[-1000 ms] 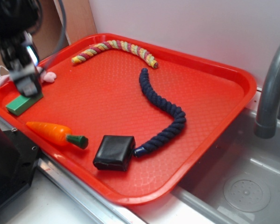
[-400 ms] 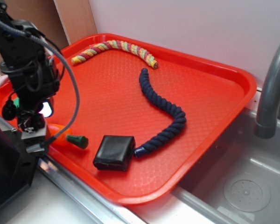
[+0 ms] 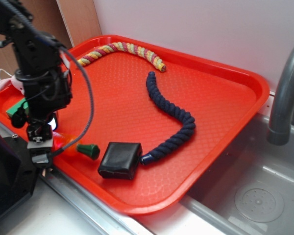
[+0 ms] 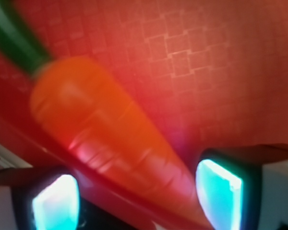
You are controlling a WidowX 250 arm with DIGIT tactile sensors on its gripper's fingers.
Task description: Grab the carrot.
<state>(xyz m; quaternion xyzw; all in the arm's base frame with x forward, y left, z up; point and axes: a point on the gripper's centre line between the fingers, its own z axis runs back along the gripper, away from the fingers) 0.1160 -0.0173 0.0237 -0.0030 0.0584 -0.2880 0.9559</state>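
At the lower left of the tray [image 3: 220, 132], the tool [image 4: 134, 201] straddles the carrot [image 4: 105, 129], fingers spread and unclenched, so closing and lifting remain.

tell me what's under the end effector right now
The carrot lies between its fingers on the red tray. From outside, the arm hides most of the carrot; only its green top shows.

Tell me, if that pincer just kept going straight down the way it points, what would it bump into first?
Most likely the carrot. In the wrist view its tapered orange end lies between the pincer fingers, with the red tray right beneath. Depth is blurry, so I can't tell whether they already touch it.
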